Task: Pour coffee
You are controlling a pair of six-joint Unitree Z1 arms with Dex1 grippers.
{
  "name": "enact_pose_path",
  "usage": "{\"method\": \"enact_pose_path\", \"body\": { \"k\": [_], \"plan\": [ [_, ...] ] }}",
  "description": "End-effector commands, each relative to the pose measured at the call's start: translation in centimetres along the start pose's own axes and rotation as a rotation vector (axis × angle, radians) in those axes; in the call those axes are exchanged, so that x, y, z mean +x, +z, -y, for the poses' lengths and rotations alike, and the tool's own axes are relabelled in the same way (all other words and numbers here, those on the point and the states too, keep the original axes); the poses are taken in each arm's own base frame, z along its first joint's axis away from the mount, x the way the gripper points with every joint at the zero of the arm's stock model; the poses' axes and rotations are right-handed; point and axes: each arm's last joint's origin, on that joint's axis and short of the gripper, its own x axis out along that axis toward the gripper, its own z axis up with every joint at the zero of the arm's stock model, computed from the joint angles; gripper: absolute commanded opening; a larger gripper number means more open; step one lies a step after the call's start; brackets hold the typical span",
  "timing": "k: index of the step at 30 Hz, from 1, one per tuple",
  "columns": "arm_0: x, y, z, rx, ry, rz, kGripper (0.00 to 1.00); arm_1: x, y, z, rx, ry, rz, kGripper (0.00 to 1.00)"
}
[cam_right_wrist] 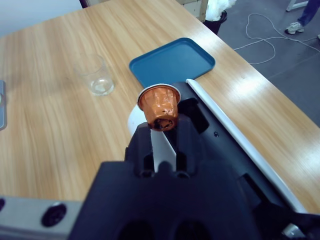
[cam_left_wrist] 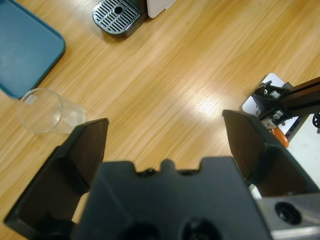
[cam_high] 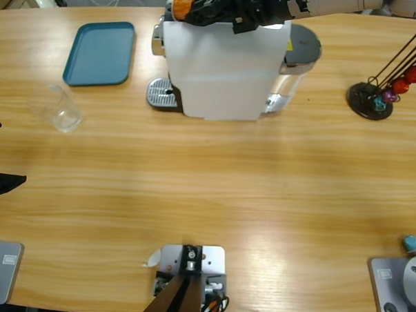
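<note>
Orange, and pinched tight between two black jaws, a coffee capsule (cam_right_wrist: 159, 106) sits at the tip of the right gripper (cam_right_wrist: 161, 131), its silver rim turned away from the wrist. The jaws stand nearly together with only the capsule's narrow end between them. In the high view the same capsule (cam_high: 181, 4) shows at the top left corner of the white coffee machine (cam_high: 222, 67), where the right gripper (cam_high: 192, 10) hangs over the machine's top. In the right wrist view, the machine's dark top lies just to the right of the capsule.

Over the wooden table (cam_high: 214, 184), the left gripper (cam_left_wrist: 165, 135) has its jaws spread wide and grips nothing; bare wood fills the gap between them. Only its black tips show at the left edge of the high view.

Left of the machine stands a clear drinking glass (cam_high: 58, 108), upright, just below the blue tray (cam_high: 100, 52) and apart from it. It holds no coffee. The machine's round metal drip grate (cam_high: 162, 93) has nothing on it. At the table's right end a black capsule rack (cam_high: 376, 94) carries coloured capsules, and a teal capsule (cam_high: 413, 243) lies near the right front edge.
</note>
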Motion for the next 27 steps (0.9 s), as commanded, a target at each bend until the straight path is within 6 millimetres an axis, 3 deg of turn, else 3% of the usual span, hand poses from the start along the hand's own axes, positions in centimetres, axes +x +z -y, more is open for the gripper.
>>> {"method": "enact_pose_path", "body": {
  "k": [1, 6, 8, 11, 17, 19, 22, 25, 26, 27],
  "plan": [
    [0.4, -1.0, -0.1, 0.005, 0.013, -0.007, 1.0, 0.6, -2.7, 1.8, 0.058, -0.07, -0.094, 0.088],
    [0.4, -1.0, -0.2, 0.006, 0.014, -0.008, 1.0, 0.5, -2.6, 1.8, 0.062, -0.093, -0.092, 0.489],
    [0.4, -1.0, -0.2, 0.005, 0.014, -0.007, 1.0, 0.4, -2.6, 1.9, 0.065, -0.104, -0.092, 0.585],
    [0.4, -1.0, -0.2, 0.005, 0.013, -0.006, 1.0, 0.3, -2.5, 1.9, 0.065, -0.107, -0.087, 0.699],
    [0.4, -1.1, -0.2, 0.005, 0.013, -0.006, 1.0, -0.2, -2.3, 1.6, 0.061, -0.101, -0.072, 0.742],
    [0.4, -1.0, -0.2, 0.005, 0.013, -0.004, 1.0, -0.2, -1.5, 0.1, 0.049, -0.038, -0.049, 0.717],
    [0.4, -0.8, -0.1, 0.003, 0.011, 0.01, 1.0, -0.4, -0.2, -4.1, 0.054, 0.115, -0.014, 0.434],
    [0.4, -0.7, -0.1, 0.003, 0.01, 0.016, 1.0, -2.1, -0.8, -6.7, 0.195, 0.168, -0.044, 0.306],
    [0.4, -0.6, -0.1, 0.003, 0.01, 0.017, 1.0, -3.0, -1.2, -7.1, 0.224, 0.164, -0.053, 0.1],
    [0.3, -0.6, -0.1, 0.002, 0.01, 0.018, 1.0, -4.1, -1.8, -7.4, 0.245, 0.145, -0.057, 0.001]
  ]
}}
